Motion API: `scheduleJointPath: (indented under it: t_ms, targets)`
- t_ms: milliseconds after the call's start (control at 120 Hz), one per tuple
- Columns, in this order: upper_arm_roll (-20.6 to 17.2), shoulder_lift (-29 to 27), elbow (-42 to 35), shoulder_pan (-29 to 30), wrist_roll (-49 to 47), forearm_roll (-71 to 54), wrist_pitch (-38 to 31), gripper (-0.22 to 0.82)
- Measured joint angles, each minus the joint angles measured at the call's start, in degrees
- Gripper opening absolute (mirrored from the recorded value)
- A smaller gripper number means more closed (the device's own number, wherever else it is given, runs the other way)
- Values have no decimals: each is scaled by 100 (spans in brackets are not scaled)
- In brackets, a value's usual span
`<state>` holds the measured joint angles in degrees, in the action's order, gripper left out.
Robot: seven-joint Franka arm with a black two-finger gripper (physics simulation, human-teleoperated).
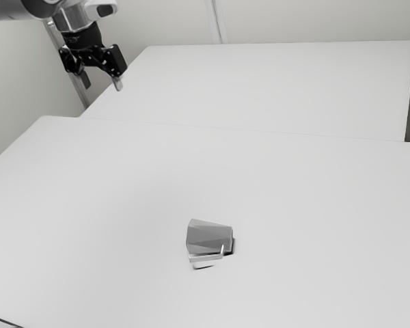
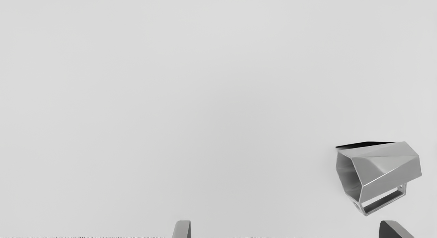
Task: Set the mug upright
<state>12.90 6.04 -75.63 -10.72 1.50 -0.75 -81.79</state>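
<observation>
High over the table's far-left part in the exterior view, the black gripper (image 1: 101, 82) hangs well away from the mug. A grey faceted mug (image 1: 208, 237) lies on its side on the white table, its handle toward the camera. In the wrist view the mug (image 2: 389, 169) shows its hollow mouth, with the rectangular handle low on its side. The gripper (image 2: 285, 229) is open, its two fingertips wide apart with nothing held between them.
The white table (image 1: 109, 205) spreads around the mug. Behind it stands another white surface (image 1: 280, 89), against pale walls. A thin dark line (image 1: 3, 320) crosses the exterior view's lower left corner.
</observation>
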Motion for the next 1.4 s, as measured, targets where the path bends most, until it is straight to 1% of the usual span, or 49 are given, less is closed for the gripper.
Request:
scheduleJointPath:
  t_ms: [92,133,192,250,367,400,467,508,575,717,825,933,1033,1167,1400]
  targets:
    - [5,-18,-39,-12,23,142,53,60]
    - [31,-35,-245,-25,33,311,-13,60]
    - [132,-107,-857,-58,71,680,-232,60]
    - [274,-132,-1587,-34,204,1239,-610,60]
    - [340,-161,-3102,399,700,2687,-1468,60]
    - [265,-177,-3554,634,909,3224,-1700,60]
    - [-228,-195,-4320,1364,1395,4296,-2081,60]
    - [-392,-188,-4809,1605,1757,5013,-2264,60]
    - [-498,-162,-5442,1703,2359,6013,-2485,60]
    - [-675,-125,-6503,1621,3674,7811,-2731,60]
    - [-731,-94,-6807,1612,4558,8557,-2779,60]
    - [-764,-130,-6985,1635,5309,8945,-2775,60]
    - [-910,-127,-7114,1650,5894,9214,-2760,60]
    - [-1085,-210,-7395,1608,6537,9447,-2777,60]
    - [-1202,-224,-7417,1655,7363,9707,-2796,60]
